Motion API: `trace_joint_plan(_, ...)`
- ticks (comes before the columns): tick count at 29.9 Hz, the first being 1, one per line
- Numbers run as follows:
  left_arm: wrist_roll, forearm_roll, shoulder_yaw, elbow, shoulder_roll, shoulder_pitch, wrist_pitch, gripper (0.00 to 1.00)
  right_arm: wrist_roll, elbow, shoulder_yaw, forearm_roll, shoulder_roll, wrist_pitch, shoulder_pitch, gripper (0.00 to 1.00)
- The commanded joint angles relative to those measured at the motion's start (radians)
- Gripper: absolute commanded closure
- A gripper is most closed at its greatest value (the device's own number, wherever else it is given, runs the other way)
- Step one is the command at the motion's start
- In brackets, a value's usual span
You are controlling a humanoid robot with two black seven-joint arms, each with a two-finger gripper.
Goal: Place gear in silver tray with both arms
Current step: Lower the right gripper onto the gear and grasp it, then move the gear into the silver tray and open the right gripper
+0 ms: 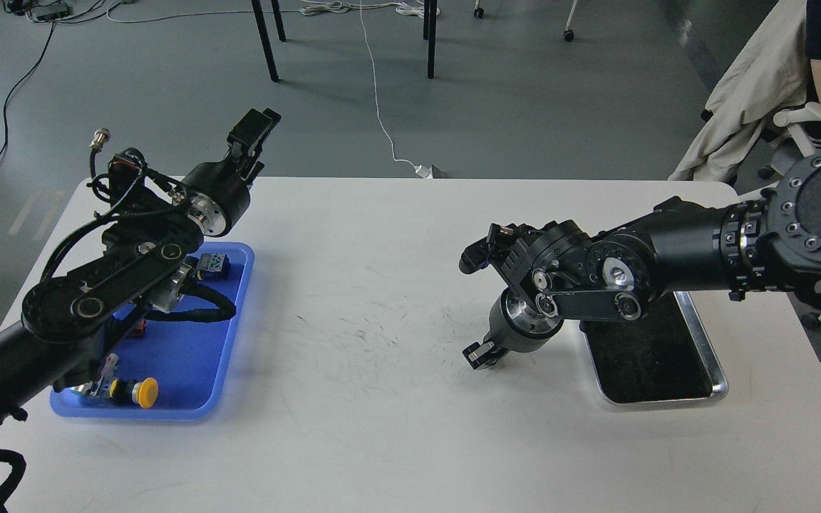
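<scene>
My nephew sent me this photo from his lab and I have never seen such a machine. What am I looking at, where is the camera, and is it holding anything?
The camera sits in the robot's own head, looking forward and down at a white table. The two black jointed things are its arms. The left arm's tool is raised above the far left corner of the table; the right arm's tool points down at the table just left of a shiny silver tray. Neither seems to hold anything, though both are too dark to tell if they are open. The silver tray looks empty, as far as the arm leaves it uncovered. On the left lies a blue plastic tray with small parts, among them a yellow button; the arm hides some of it.
</scene>
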Motion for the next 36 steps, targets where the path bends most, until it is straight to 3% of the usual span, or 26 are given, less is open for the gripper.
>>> trace_joint_plan(1, 0.002, 0.0, 0.0, 0.0, 0.002, -0.004, -0.001, 0.02, 0.001, 0.007, 0.035, 0.011, -0.057, 0.0, 0.044, 0.98)
trace_joint_plan(10, 0.005, 0.0, 0.002, 0.0, -0.006, -0.015, -0.001, 0.02, 0.021, 0.061, 0.166, -0.007, -0.563, 0.0, 0.062, 0.98)
trace_joint_plan(14, 0.008, 0.0, 0.002, 0.0, -0.009, -0.015, -0.001, 0.02, 0.031, 0.076, 0.167, -0.073, -0.686, 0.0, -0.016, 0.98)
trace_joint_plan(20, 0.009, 0.002, 0.005, 0.002, -0.026, -0.022, -0.001, 0.02, 0.027, 0.099, 0.213, -0.163, -0.694, 0.0, -0.172, 0.97)
trace_joint_plan(31, 0.011, 0.002, 0.005, 0.0, -0.026, -0.027, -0.001, 0.02, 0.016, 0.087, 0.215, -0.188, -0.642, 0.0, -0.226, 0.95)
trace_joint_plan(33, 0.011, 0.002, 0.005, 0.002, -0.023, -0.027, -0.001, 0.02, 0.016, 0.087, 0.215, -0.188, -0.642, 0.0, -0.226, 0.89)
trace_joint_plan(35, 0.009, 0.002, 0.005, 0.002, -0.021, -0.027, -0.001, 0.02, 0.014, 0.087, 0.215, -0.188, -0.642, 0.0, -0.225, 0.77)
trace_joint_plan(36, 0.009, 0.002, 0.005, 0.0, -0.02, -0.027, -0.001, 0.02, 0.014, 0.087, 0.216, -0.188, -0.642, 0.0, -0.225, 0.62)
